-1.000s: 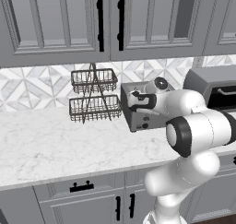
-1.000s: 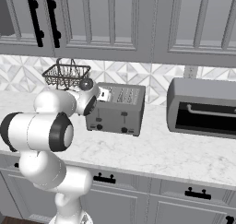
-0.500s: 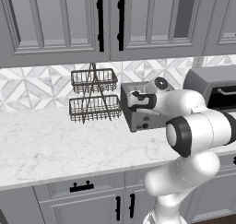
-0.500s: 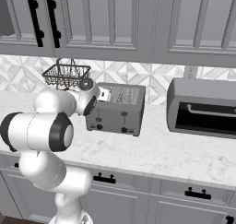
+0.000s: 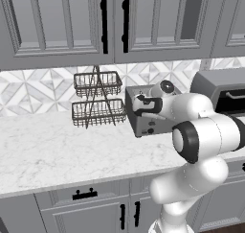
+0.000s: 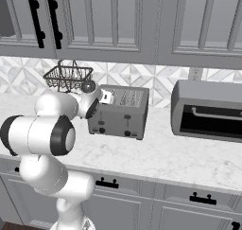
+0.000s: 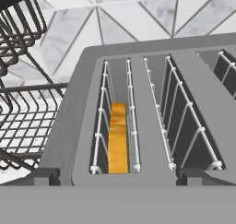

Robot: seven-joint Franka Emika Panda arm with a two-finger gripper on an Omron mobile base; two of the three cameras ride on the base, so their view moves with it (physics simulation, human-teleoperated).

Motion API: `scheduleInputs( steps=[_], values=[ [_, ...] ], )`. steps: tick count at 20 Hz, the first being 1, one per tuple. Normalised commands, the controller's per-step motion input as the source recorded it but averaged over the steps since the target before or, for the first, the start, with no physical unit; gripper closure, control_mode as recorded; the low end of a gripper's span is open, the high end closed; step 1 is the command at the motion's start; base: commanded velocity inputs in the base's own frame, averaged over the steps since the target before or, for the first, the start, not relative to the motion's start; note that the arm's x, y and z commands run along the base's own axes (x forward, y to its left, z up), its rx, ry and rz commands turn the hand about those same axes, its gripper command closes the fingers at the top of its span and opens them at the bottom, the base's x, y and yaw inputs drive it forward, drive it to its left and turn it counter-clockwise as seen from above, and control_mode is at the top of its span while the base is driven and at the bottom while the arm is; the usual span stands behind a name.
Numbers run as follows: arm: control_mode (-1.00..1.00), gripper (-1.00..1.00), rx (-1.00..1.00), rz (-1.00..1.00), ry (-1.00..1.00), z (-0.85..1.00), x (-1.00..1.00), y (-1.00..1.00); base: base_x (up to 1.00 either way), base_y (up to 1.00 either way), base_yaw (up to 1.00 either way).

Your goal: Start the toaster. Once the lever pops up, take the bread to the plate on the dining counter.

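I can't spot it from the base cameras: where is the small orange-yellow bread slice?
In the hand view, the orange-yellow bread slice sits inside the grey metal toaster's left slot, beside the wire basket rack.

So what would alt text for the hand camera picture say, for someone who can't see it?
Looking down into a grey toaster: an orange-yellow bread slice sits low in the left slot, between wire guides. The slot beside it holds nothing. A dark wire basket stands at left, before patterned wall tiles.

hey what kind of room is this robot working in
A home-style kitchen, rendered rather than real. A grey toaster with bread in a slot stands on a marble worktop, beside a wire basket rack, under grey wall cabinets.
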Motion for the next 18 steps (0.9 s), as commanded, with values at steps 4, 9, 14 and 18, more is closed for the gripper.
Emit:
scheduleInputs(
  steps=[4, 9, 14, 18],
  values=[
    [-1.0, -1.0, 0.0, 0.0, 0.0, 0.0, 0.0, 0.0, 0.0, 0.0, 0.0],
    [-1.0, -1.0, 0.0, 0.0, 0.0, 0.0, 0.0, 0.0, 0.0, 0.0, 0.0],
    [-1.0, -1.0, 0.0, 0.0, 0.0, 0.0, 0.0, 0.0, 0.0, 0.0, 0.0],
    [-1.0, -1.0, 0.0, 0.0, 0.0, 0.0, 0.0, 0.0, 0.0, 0.0, 0.0]
  ],
)
